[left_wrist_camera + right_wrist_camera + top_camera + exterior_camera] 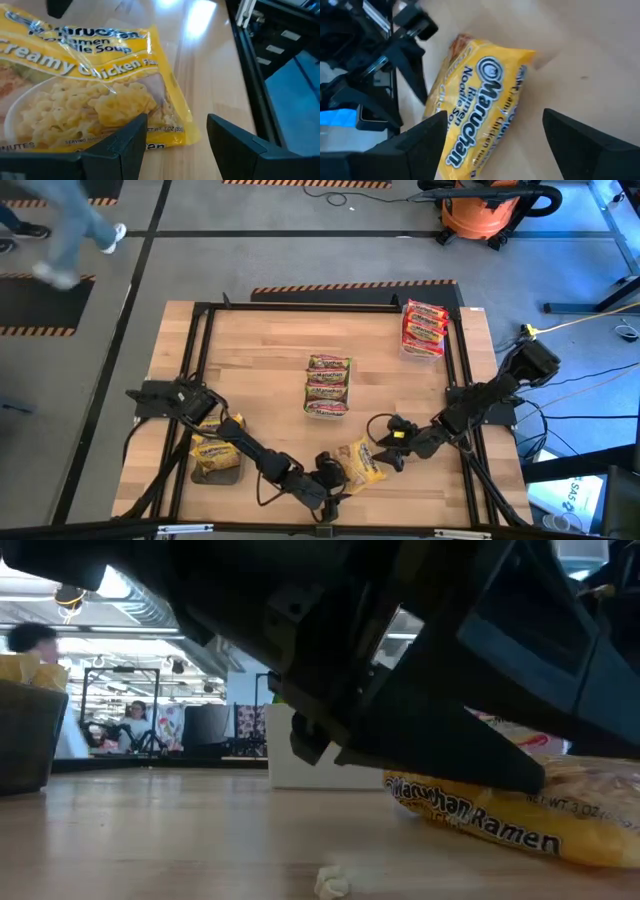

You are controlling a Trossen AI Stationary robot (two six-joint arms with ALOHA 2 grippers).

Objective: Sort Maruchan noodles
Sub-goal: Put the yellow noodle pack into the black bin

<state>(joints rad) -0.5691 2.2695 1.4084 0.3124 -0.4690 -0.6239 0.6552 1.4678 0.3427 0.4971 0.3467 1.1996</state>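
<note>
One yellow Maruchan noodles packet lies flat on the wooden table near its front edge; it also shows in the low view. My left gripper stands open just to its left, with the packet's corner beside one finger. My right gripper hovers open at the packet's right side, both fingers to the right of the packet, apart from it. Green packets are stacked mid-table, red ones at the far right, and yellow ones at the near left.
A black metal frame runs around the table's edges. A small crumb lies on the wood near the front. A white tray stands behind the loose packet. Bare wood lies between the stacks. A person walks on the floor at the far left.
</note>
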